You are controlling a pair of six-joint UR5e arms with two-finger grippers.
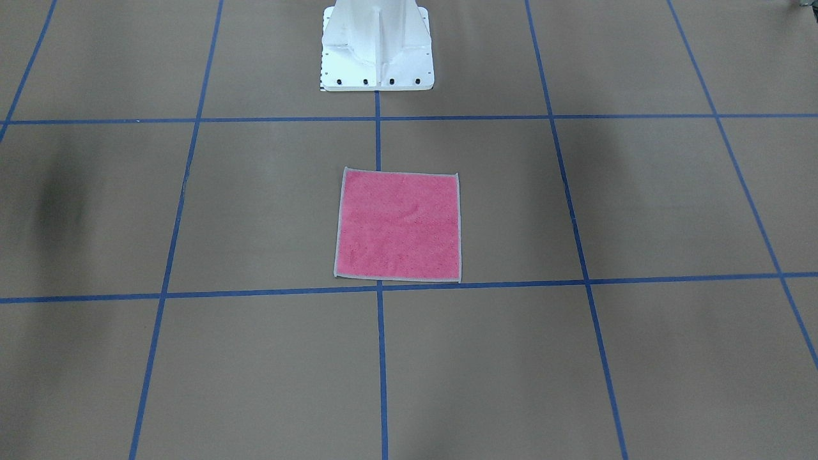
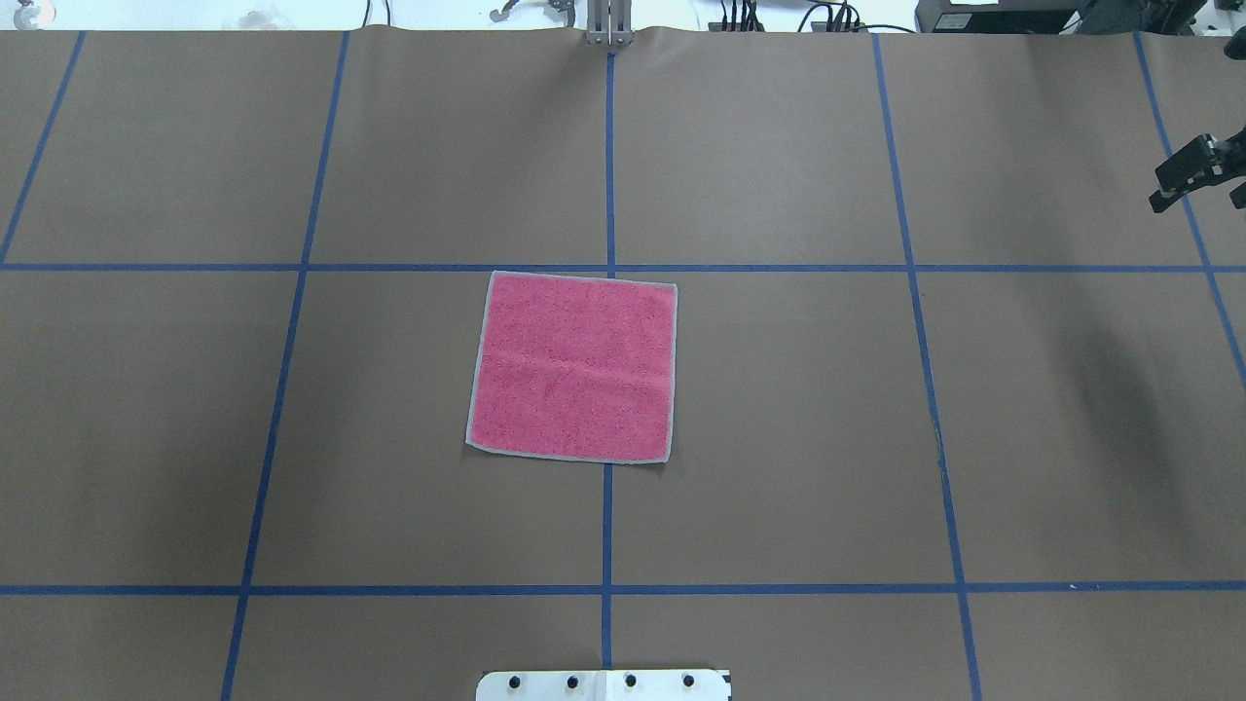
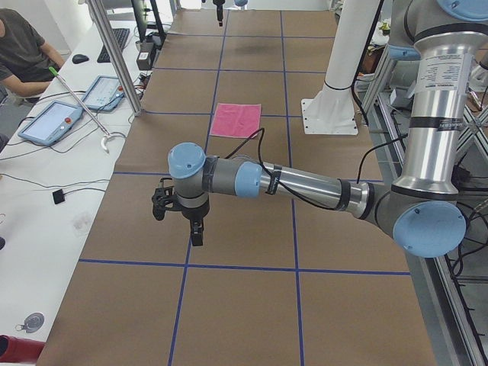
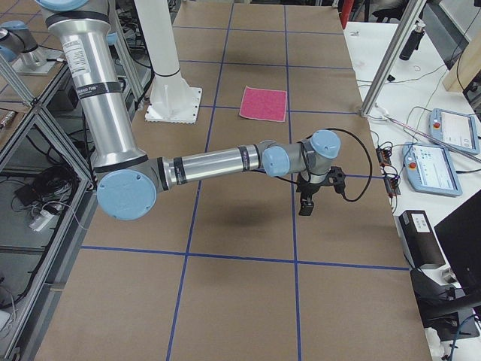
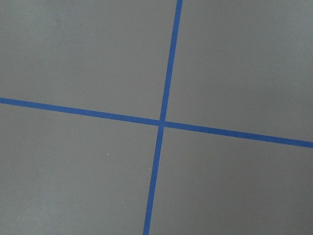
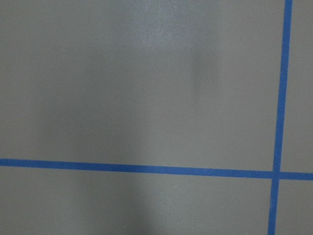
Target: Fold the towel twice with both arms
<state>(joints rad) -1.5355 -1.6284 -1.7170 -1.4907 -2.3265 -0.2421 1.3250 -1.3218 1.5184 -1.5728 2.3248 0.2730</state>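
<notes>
The towel (image 1: 399, 223) lies flat and unfolded, pink face up, with a light grey hem, in the middle of the table (image 2: 574, 368); it also shows far off in the side views (image 3: 236, 120) (image 4: 264, 104). My left gripper (image 3: 177, 221) hangs over bare table far from the towel, towards the table's left end; it is open. At the right edge of the overhead view my right gripper (image 2: 1199, 198) (image 4: 310, 201) stands open, its fingers apart and holding nothing, also far from the towel. Both wrist views show only table and blue tape.
The brown table (image 2: 779, 438) carries a grid of blue tape lines. The white pedestal (image 1: 377, 51) stands at the robot's edge. A side bench holds tablets (image 3: 49, 122) and cables, and a person (image 3: 19, 46) sits there. The same bench with its tablets shows in both side views.
</notes>
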